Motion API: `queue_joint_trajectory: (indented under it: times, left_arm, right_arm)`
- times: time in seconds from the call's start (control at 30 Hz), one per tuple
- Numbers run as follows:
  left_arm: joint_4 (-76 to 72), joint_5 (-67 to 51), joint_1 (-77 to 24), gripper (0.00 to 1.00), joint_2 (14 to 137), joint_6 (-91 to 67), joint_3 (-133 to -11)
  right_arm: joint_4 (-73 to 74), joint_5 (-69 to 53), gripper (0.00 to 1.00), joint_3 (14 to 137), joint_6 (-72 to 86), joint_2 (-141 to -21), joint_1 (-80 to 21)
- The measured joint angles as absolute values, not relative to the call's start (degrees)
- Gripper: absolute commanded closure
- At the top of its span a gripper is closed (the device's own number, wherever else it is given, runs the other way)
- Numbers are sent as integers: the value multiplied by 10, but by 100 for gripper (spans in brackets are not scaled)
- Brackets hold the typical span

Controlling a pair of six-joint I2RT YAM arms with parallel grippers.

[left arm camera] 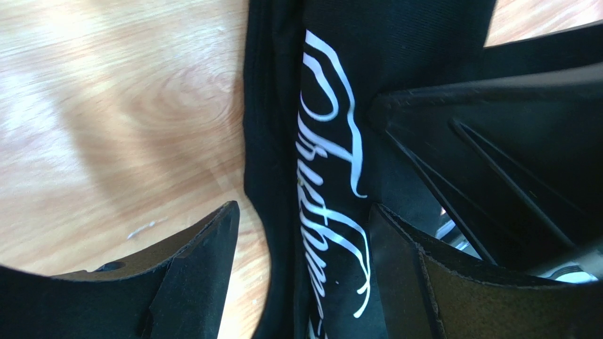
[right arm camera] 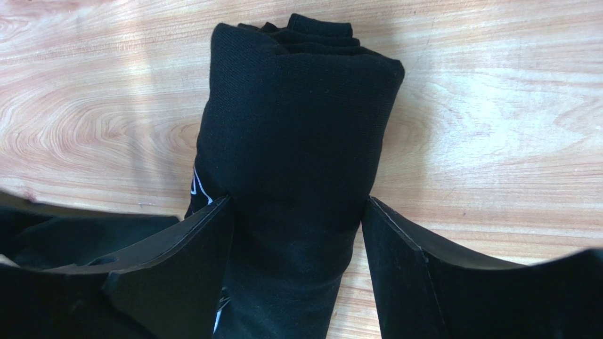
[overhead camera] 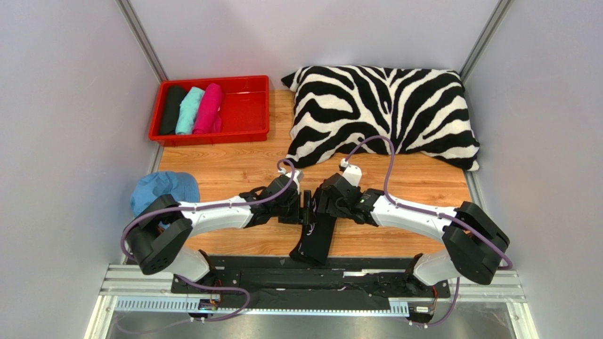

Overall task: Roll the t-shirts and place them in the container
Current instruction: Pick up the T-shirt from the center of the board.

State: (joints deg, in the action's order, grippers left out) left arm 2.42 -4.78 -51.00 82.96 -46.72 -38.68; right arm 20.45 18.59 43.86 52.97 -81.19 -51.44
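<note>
Black tee (overhead camera: pixel 313 244) at six o'clock looks rolled. Right jaws part open around it; left jaws open. Next, probably the eleven-o'clock tray (overhead camera: pixel 244 106).

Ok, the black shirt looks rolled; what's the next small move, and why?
Probably lift the rolled black t-shirt with the right hand, whose fingers are part open around it; the left hand stands open around it, and the red tray has room.
</note>
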Motion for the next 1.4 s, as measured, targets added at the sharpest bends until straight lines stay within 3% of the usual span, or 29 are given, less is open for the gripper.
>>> queue_joint_trajectory:
  times: [0.4,0.93,1.4]
  left_arm:
    - [21,-56,-511,25,879,-456,-416]
    - [-83,-91,-501,6,864,-472,-367]
    - [-41,-70,-502,6,883,-469,-398]
  right_arm:
    - [207,183,30,430,526,-799,-508]
    - [209,183,30,430,526,-799,-505]
    - [213,183,30,431,526,-799,-501]
